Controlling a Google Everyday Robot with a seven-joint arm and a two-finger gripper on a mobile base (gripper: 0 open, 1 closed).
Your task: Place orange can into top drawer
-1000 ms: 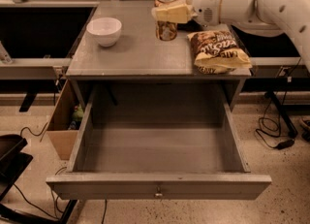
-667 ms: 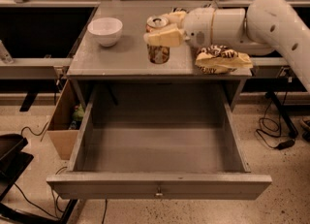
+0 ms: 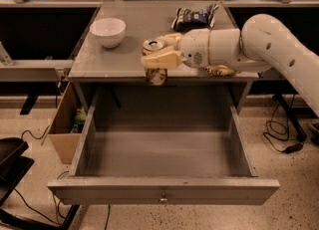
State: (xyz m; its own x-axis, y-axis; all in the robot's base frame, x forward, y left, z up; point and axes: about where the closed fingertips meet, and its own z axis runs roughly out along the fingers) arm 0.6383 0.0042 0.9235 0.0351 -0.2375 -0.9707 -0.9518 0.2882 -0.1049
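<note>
Gripper [image 3: 154, 51], clamped on the orange can [image 3: 157, 77], holds it over the table [image 3: 119, 62] front edge; next it should lower into the open top drawer [image 3: 164, 154]

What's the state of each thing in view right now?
tool: shut on the orange can, at the front edge of the table.
orange can: gripped, upright, not yet in the drawer.
top drawer: open.
white bowl: upright on the table, apart from the can.
chip bag: lying at the back of the table.
</note>
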